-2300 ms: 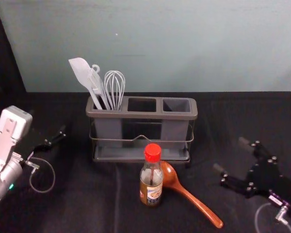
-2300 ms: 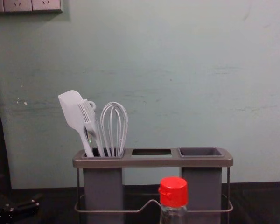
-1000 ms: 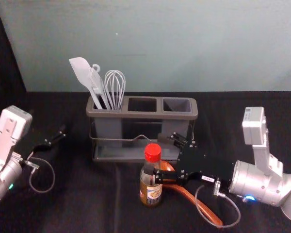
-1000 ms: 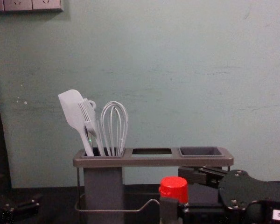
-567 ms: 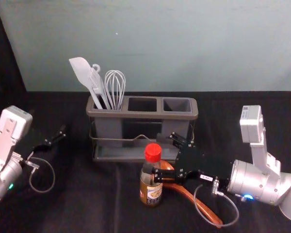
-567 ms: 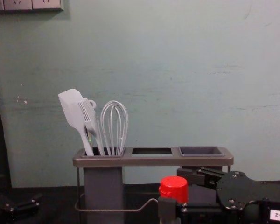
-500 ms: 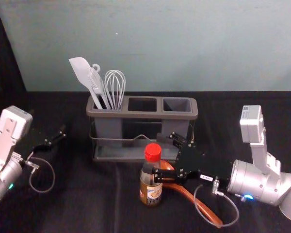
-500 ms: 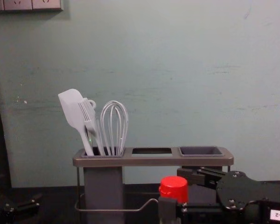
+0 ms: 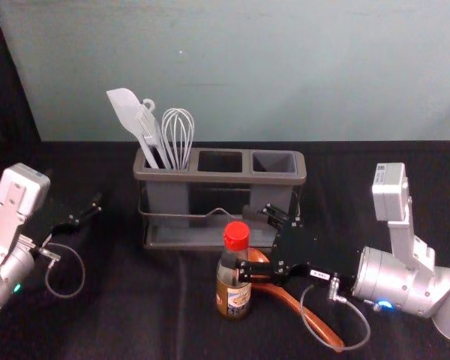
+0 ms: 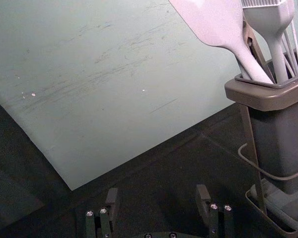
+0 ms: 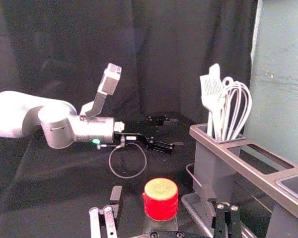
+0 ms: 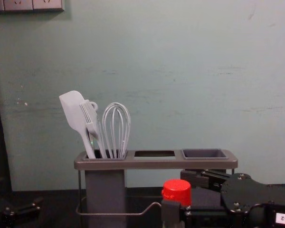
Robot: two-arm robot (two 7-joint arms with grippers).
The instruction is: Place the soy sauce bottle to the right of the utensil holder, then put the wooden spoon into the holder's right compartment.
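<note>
Evidently, right claw (image 9: 246, 238): was held open, fingers spread to either side of the bottle (image 9: 233, 291).
Left claw (image 9: 72, 187): was parked open, left of the holder (image 9: 225, 178).
Bottle: was stood upright before the holder.
Spoon (image 9: 289, 300): was laid beside the bottle, partly hidden by the right claw.

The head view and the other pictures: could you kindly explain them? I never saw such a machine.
This is a robot with two arms. One camera looks down from its head, one looks forward from its chest, and one sits on each wrist. On the black cloth stand a sauce bottle and a gray holder with white kitchen tools. A wooden spoon lies beside the bottle. The right claw is open around the bottle; nothing looks firmly held. The left claw, also open, is parked at the left.
</note>
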